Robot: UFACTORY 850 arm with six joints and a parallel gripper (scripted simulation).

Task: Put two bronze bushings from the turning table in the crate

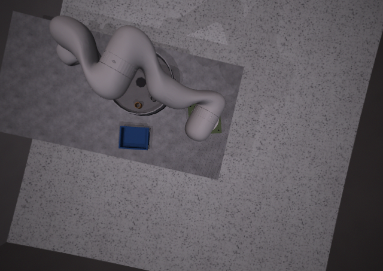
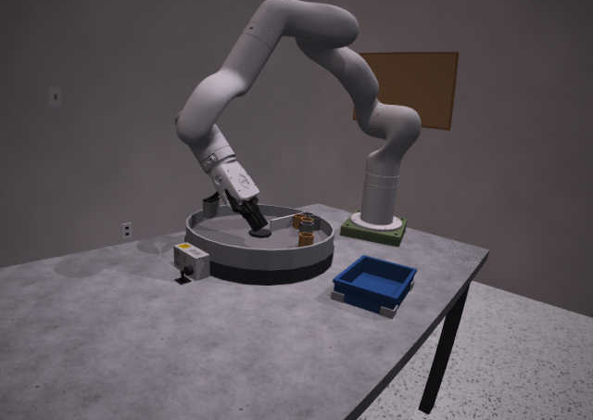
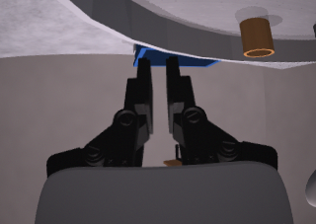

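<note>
My gripper [image 2: 259, 228] [image 3: 158, 74] is shut, with only a narrow gap and nothing between the fingers. It hangs tilted above the turning table's middle; the arm hides it in the top view. The turning table [image 1: 143, 95] [image 2: 268, 258] [image 3: 197, 12] has a raised grey rim. A bronze bushing [image 1: 135, 104] [image 2: 306, 239] [image 3: 256, 34] stands alone near the rim on the crate side. Farther back, a bronze bushing [image 2: 298, 222] and another partly hidden one stand clustered with grey bushings [image 2: 306, 226]. The blue crate [image 1: 121, 137] [image 2: 357, 297] [image 3: 153, 57] is empty.
A thin upright divider [image 2: 281, 222] stands beside the bushing cluster. A dark round hub [image 1: 140, 82] [image 2: 259, 233] lies at the turning table's centre. A white box [image 2: 192, 260] stands outside the rim. The green base plate [image 1: 218, 128] [image 2: 373, 235] carries the arm.
</note>
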